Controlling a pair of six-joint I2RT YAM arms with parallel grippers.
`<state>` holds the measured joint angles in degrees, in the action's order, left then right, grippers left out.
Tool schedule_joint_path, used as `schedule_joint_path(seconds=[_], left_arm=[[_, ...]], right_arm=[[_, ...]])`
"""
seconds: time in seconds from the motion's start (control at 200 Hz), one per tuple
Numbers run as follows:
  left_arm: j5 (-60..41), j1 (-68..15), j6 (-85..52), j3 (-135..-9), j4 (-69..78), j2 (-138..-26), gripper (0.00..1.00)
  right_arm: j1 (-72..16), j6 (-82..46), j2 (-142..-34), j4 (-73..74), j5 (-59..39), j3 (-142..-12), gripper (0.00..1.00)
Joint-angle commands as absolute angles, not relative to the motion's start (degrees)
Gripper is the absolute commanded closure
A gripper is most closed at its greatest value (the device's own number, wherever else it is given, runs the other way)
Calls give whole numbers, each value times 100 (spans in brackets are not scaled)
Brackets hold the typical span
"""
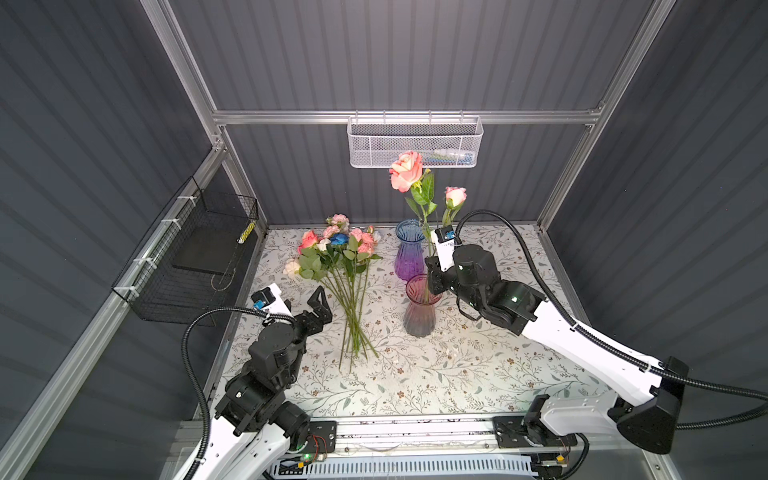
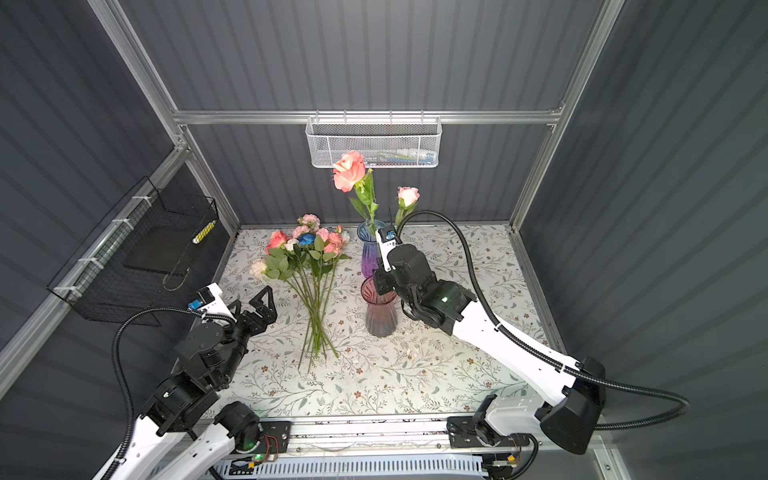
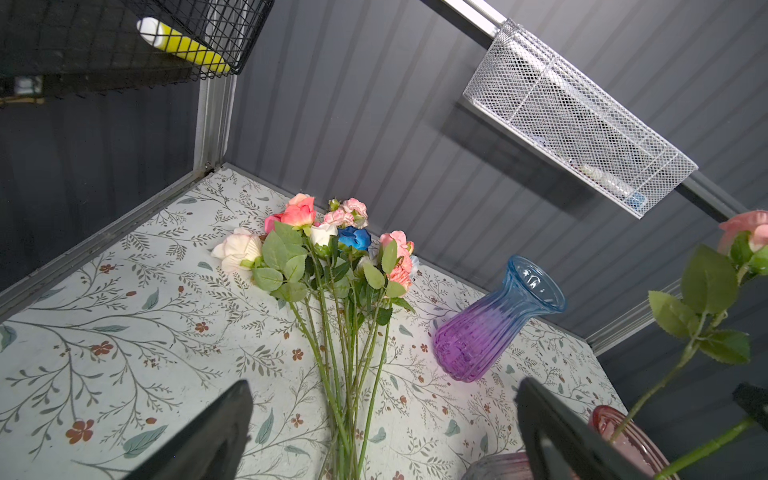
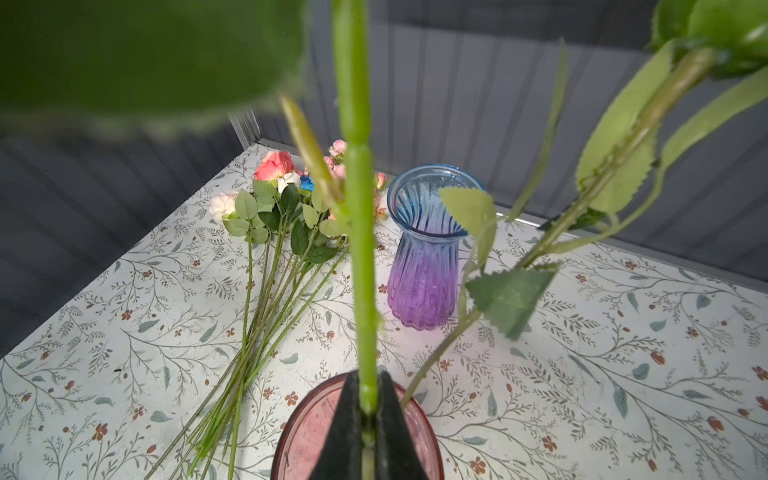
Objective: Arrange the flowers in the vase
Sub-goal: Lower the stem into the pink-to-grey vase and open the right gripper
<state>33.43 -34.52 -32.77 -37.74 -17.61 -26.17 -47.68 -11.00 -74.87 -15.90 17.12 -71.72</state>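
- Lying on the table (image 1: 478, 374), the bunch of flowers (image 1: 336, 266) rests left of the pink vase (image 1: 419, 316).
- Right gripper (image 4: 366, 395) pinches the tall rose (image 1: 407, 171) by its stem at that vase's mouth.
- Left gripper (image 3: 384, 390) is spread wide, holding nothing.

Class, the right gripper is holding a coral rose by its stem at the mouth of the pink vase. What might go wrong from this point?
1. The right gripper pinches the coral rose low on its stem, right at the mouth of the pink vase; pushing lower may knock the gripper on the rim and tip the vase.
2. Its leaves hang close to the pink rose already leaning in that vase; they may snag and drag it.
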Motion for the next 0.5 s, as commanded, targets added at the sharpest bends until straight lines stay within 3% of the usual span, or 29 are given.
schedule_joint_path(seconds=[0.0, 0.26, 0.495], left_arm=[[3307, -3480, -3386, -3789, -1659, -2628, 1], [3340, -3480, -3471, -3767, -1814, -2653, 1], [3362, -3480, -3593, -3702, -1627, -2933, 1]], right_arm=[[-4803, -1257, -7632, -1554, 1593, -7054, 97], [-4878, -1433, -7835, -1498, 1470, -6900, 95], [-4922, -1580, -7670, -1511, 1459, -6701, 86]])
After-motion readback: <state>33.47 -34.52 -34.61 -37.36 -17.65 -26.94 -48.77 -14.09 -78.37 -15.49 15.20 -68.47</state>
